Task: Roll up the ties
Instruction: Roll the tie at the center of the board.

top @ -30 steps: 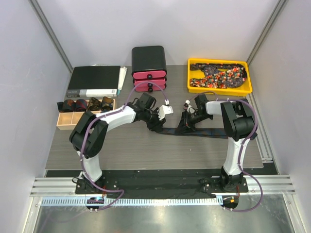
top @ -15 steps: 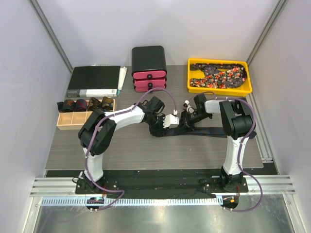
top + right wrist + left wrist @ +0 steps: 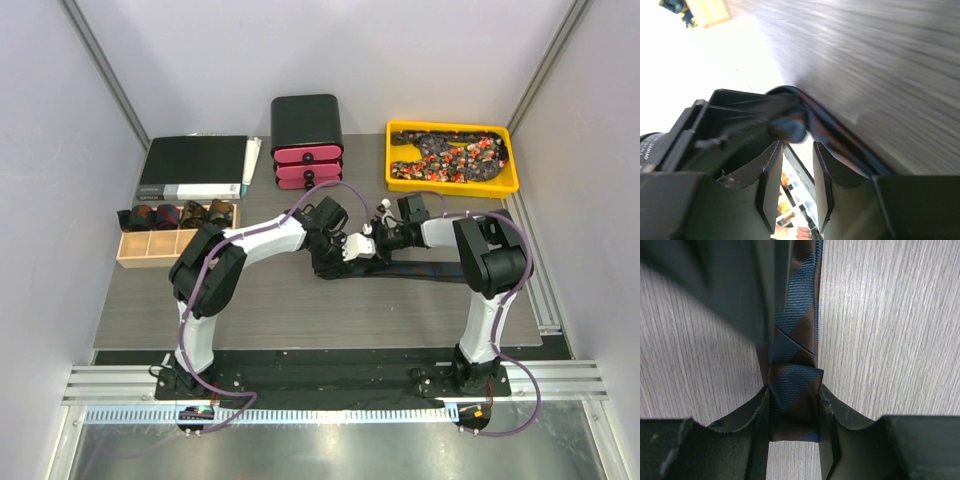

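Note:
A dark tie point(image 3: 430, 271) with blue and brown stripes lies flat across the middle of the table. My left gripper point(image 3: 352, 249) is shut on its folded left end; in the left wrist view the fold point(image 3: 792, 390) sits pinched between the fingers point(image 3: 752, 415). My right gripper point(image 3: 376, 240) is right beside the left one, almost touching it. In the right wrist view its jaws point(image 3: 797, 150) stand apart with nothing between them, and the tie's folded end point(image 3: 789, 127) lies just beyond the tips, held by the left gripper's finger point(image 3: 730, 120).
A yellow tray point(image 3: 394, 170) at the back right holds speckled ties point(image 3: 450, 155). A wooden box point(image 3: 140, 248) at the left holds several rolled ties. A black book point(image 3: 195, 165) and a black and pink drawer unit point(image 3: 307, 140) stand at the back.
My left gripper has come down a little, still holding the tie's end. My right gripper has shifted a little left, so the two now meet.

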You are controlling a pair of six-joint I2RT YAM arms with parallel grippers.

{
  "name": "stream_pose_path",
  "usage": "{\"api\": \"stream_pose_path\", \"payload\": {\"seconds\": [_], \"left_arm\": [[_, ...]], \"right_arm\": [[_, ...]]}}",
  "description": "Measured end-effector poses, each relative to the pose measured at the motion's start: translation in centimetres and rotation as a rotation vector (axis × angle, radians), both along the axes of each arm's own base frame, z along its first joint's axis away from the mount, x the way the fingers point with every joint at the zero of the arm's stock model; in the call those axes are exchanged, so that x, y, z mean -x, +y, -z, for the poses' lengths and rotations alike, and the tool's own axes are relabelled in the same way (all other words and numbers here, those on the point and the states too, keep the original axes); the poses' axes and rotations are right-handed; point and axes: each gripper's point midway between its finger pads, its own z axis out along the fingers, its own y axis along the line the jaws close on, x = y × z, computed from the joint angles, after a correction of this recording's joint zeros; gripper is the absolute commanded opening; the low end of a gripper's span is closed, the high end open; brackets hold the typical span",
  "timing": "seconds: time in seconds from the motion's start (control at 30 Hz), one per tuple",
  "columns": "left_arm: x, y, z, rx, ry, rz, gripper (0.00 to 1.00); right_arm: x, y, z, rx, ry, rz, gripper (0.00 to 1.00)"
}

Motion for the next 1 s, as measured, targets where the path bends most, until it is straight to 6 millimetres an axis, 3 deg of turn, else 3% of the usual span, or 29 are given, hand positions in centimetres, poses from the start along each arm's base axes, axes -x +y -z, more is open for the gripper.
{"api": "stream_pose_path", "payload": {"seconds": [0.2,0.6,0.7,0.87,1.0], "left_arm": [[0.0,0.0,0.0,0.0,0.001,-0.004,0.13],[0.0,0.1,0.0,-0.005,0.005,-0.02,0.14],[-0.1,0.2,0.0,-0.005,0.007,-0.024,0.14],[0.0,0.2,0.1,-0.006,0.009,-0.025,0.2],[0.0,0.2,0.1,-0.008,0.011,-0.028,0.3]], "right_arm": [[0.0,2.9,-1.0,-0.041,-0.046,-0.025,0.41],[1.2,4.5,0.8,-0.008,-0.052,-0.053,0.44],[1.2,4.7,0.9,-0.014,-0.054,-0.052,0.38],[1.3,4.9,1.5,-0.025,-0.042,-0.05,0.03],[1.4,4.8,1.5,-0.029,-0.042,-0.054,0.01]]}}
